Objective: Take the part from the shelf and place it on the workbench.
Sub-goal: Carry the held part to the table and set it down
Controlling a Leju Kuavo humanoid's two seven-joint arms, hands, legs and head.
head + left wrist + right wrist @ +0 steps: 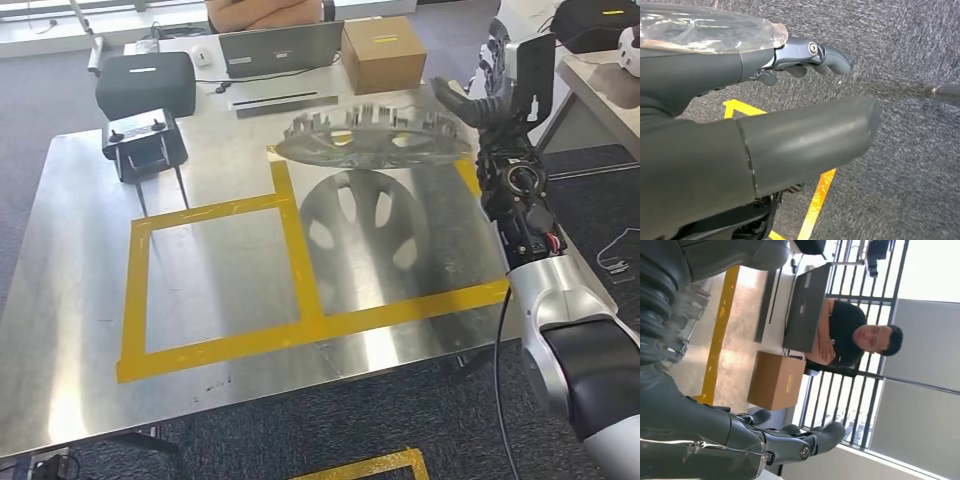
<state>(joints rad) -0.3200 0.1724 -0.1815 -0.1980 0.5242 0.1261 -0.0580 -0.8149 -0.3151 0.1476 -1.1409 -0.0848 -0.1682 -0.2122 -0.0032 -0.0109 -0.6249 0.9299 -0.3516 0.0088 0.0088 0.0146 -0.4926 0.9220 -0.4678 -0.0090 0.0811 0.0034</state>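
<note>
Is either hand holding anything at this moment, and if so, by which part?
The right hand holds nothing: it has just let go of the wheel cover, above the workbench. The left hand holds nothing.

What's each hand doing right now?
Left hand: open, holding nothing, hanging over the floor.
Right hand: open, having just let go of the wheel cover above the workbench.

A shiny metal tabletop (pixel 68 300) carries two squares marked in yellow tape (pixel 298 250). At its far side stand a black case (pixel 146 84), a controller on a stand (pixel 143 148), a laptop (pixel 279 48), a cardboard box (pixel 383 53) and a metal bar (pixel 283 102).
</note>
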